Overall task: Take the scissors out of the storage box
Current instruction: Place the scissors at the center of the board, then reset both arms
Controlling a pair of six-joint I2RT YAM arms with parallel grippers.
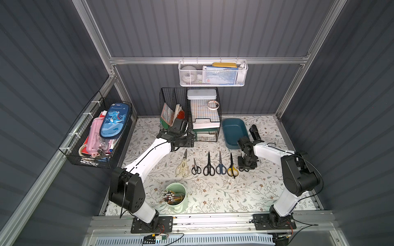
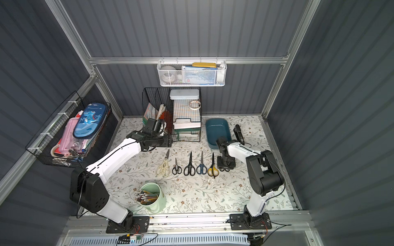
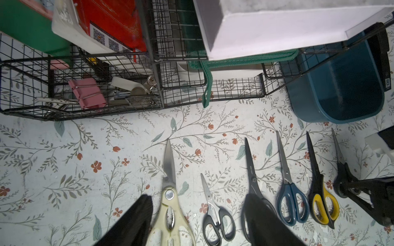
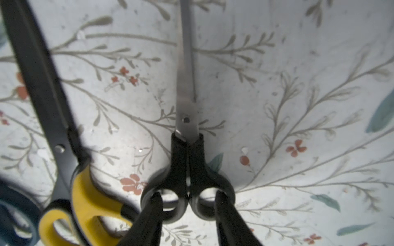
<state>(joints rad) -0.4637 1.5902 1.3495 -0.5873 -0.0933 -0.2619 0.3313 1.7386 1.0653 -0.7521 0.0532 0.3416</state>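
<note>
Where three grey ribbed walls [image 1: 213, 32] close it in, the tabletop [image 1: 255, 191] wears a white sheet with leaves and little red flowers. A white basket [image 1: 213, 74] hangs on the back wall and a black basket [image 1: 96, 136] on the left wall. A wire rack [image 1: 191, 115] stands at the back. The teal box [image 1: 234, 127] sits just beside it on the right, with a black stapler [image 1: 254, 132] on its other side. A green cup [image 1: 174, 198] of pencils stands near the front. All the scissors lie flat on the tabletop, out of the box and in front of it, in one row from left to right: cream scissors [image 1: 182, 168], small black scissors [image 1: 195, 168], long black scissors [image 1: 209, 166], blue scissors [image 1: 220, 166], yellow scissors [image 1: 232, 168] and, at the right end, the last black scissors [image 4: 187, 149]. Each pair lies long-ways from front to back, blades shut, tips toward the back wall and rings toward the front. The cream and yellow ones lean a little. The right claw [image 4: 188, 199] is down over the last black scissors, partly open, one finger at each ring; I cannot tell if they touch. The left claw [image 3: 197, 200] hangs wide open up near the wire rack and holds nothing.
</note>
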